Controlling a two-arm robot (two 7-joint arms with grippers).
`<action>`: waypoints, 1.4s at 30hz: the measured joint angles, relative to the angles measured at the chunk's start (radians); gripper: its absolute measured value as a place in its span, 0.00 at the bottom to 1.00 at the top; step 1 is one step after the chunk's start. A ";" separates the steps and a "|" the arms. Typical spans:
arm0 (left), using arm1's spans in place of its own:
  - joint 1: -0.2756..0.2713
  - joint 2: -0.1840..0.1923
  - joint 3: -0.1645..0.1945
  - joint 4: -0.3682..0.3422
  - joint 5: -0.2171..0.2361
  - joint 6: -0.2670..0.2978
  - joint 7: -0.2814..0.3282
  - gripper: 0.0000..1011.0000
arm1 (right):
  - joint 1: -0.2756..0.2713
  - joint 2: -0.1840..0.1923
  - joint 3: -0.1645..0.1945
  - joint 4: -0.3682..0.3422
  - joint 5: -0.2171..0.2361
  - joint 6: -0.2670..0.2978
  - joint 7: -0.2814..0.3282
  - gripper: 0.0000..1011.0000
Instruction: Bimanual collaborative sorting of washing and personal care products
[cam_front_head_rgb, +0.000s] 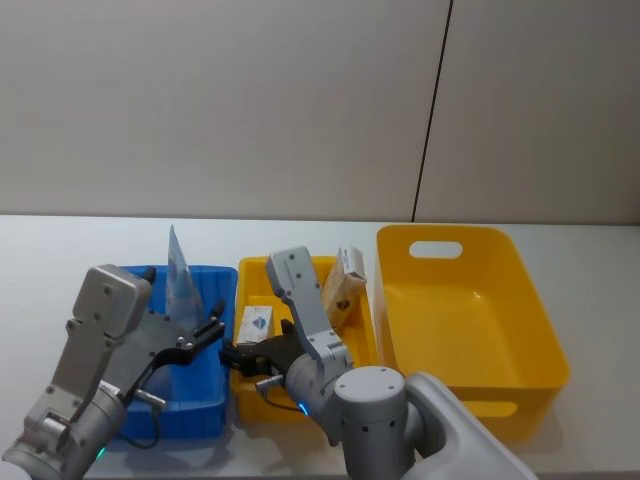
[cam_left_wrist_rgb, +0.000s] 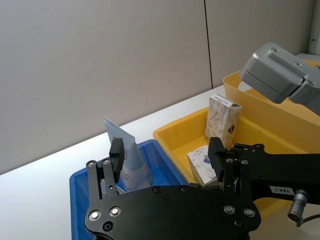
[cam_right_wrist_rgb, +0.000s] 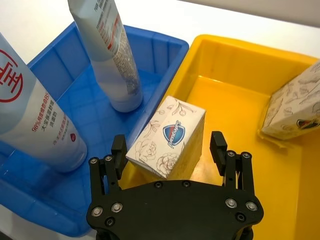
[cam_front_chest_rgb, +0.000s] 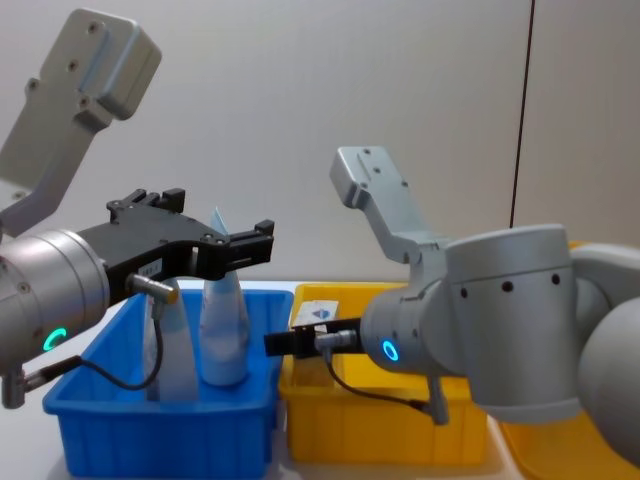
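Note:
A white carton with a blue emblem (cam_right_wrist_rgb: 167, 135) lies in the small yellow bin (cam_right_wrist_rgb: 240, 70), against the wall it shares with the blue bin. My right gripper (cam_right_wrist_rgb: 168, 144) hovers just over it, open, one finger on each side and apart from it. A beige packet (cam_front_head_rgb: 345, 285) leans in that bin's far corner. Two pale squeeze tubes (cam_right_wrist_rgb: 107, 55) (cam_right_wrist_rgb: 35, 100) stand upright in the blue bin (cam_front_head_rgb: 200, 400). My left gripper (cam_front_head_rgb: 205, 335) hangs open and empty over the blue bin, beside the taller tube (cam_left_wrist_rgb: 125, 155).
A large empty yellow bin (cam_front_head_rgb: 470, 320) stands to the right of the small one. The three bins sit side by side near the white table's front edge (cam_front_head_rgb: 570, 440). A grey wall (cam_front_head_rgb: 300, 100) rises behind the table.

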 joint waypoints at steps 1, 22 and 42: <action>0.000 0.000 0.000 0.000 0.000 0.000 0.000 0.99 | 0.001 -0.001 -0.001 0.000 -0.002 -0.001 -0.001 0.99; 0.000 0.000 0.000 0.000 0.000 0.000 0.000 0.99 | 0.018 -0.009 -0.024 0.015 -0.059 -0.036 -0.027 0.98; 0.000 0.000 0.000 0.000 0.000 0.000 0.000 0.99 | 0.021 -0.011 -0.028 0.018 -0.069 -0.041 -0.032 0.44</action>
